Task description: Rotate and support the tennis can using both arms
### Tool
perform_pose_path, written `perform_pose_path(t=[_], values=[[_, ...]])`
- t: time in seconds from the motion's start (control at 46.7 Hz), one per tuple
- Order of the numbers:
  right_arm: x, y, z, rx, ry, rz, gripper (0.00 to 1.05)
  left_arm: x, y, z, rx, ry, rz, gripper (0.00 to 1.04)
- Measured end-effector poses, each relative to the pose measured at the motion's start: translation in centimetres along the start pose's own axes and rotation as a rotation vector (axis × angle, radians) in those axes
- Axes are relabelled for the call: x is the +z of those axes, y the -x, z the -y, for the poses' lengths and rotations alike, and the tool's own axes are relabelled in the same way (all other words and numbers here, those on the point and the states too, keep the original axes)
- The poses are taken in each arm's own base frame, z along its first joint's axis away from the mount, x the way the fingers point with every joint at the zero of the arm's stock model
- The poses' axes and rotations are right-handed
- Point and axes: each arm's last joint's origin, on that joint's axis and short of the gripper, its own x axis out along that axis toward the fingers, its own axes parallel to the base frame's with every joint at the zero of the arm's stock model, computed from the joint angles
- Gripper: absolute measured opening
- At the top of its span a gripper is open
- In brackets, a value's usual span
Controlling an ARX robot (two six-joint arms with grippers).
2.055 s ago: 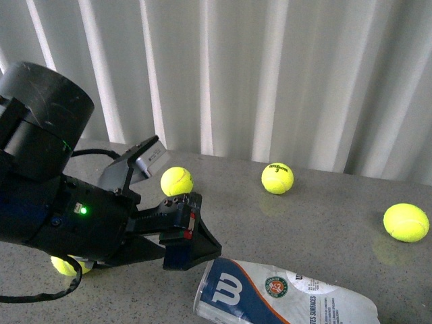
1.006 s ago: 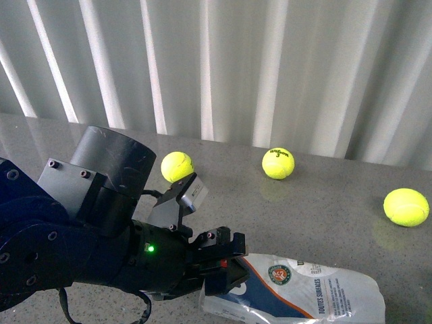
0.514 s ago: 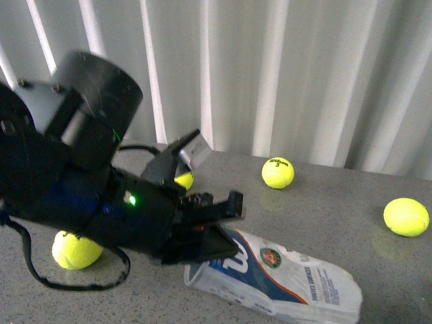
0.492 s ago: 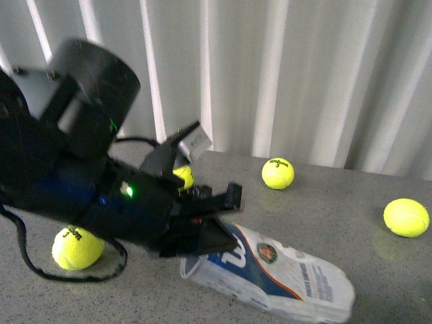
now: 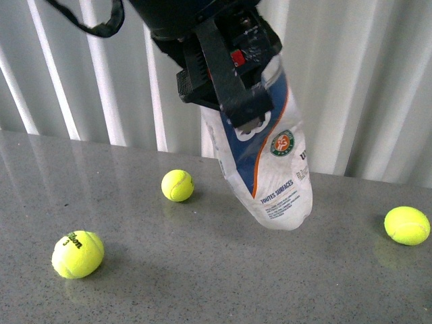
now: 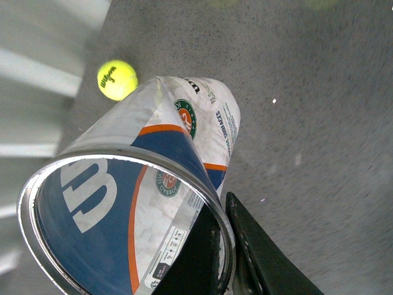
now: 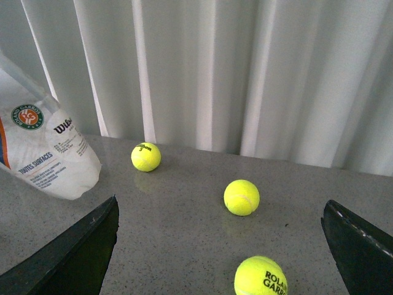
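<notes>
The tennis can [image 5: 270,158] hangs tilted, near upright, open metal rim up and closed end low over the grey table [image 5: 202,277]; I cannot tell if it touches. My left gripper [image 5: 233,84] comes in from the top of the front view and is shut on the can's rim. In the left wrist view the gripper [image 6: 219,261] pinches the rim, one finger inside the can [image 6: 153,160] and one outside. My right gripper [image 7: 218,246] is open and empty, low over the table; the can [image 7: 43,153] is off to one side of it.
Yellow tennis balls lie on the table: one by the can [image 5: 177,185], one at the front left [image 5: 77,254], one at the right [image 5: 406,225]. Three balls [image 7: 241,196] lie ahead of the right gripper. White curtains [image 5: 351,81] close the back.
The left arm has lifted the can from lying on the table to near upright, rim up. The arm has risen to the top of the front view.
</notes>
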Motion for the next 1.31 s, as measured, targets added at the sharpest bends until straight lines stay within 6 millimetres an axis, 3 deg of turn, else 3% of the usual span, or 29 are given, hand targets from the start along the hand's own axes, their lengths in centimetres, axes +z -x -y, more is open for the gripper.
perform_pose_path(t=[0.086, 0.214, 0.385, 0.728, 1.306], values=[[0.0, 0.0, 0.0, 0.000, 0.000, 0.000, 0.98, 1.2, -0.5, 0.9, -0.024, -0.217, -0.041, 0.04], [0.0, 0.0, 0.0, 0.000, 0.000, 0.000, 0.98, 2.0, -2.8, 2.7, -0.090, -0.461, -0.116, 0.04], [0.0, 0.0, 0.0, 0.000, 0.000, 0.000, 0.98, 1.9, -5.2, 3.8, -0.196, -0.648, -0.202, 0.04], [0.0, 0.0, 0.0, 0.000, 0.000, 0.000, 0.98, 3.5, -6.9, 1.6, -0.239, -0.684, -0.214, 0.04], [0.0, 0.0, 0.0, 0.000, 0.000, 0.000, 0.98, 2.6, -10.6, 0.5, -0.329, -0.657, -0.232, 0.04]])
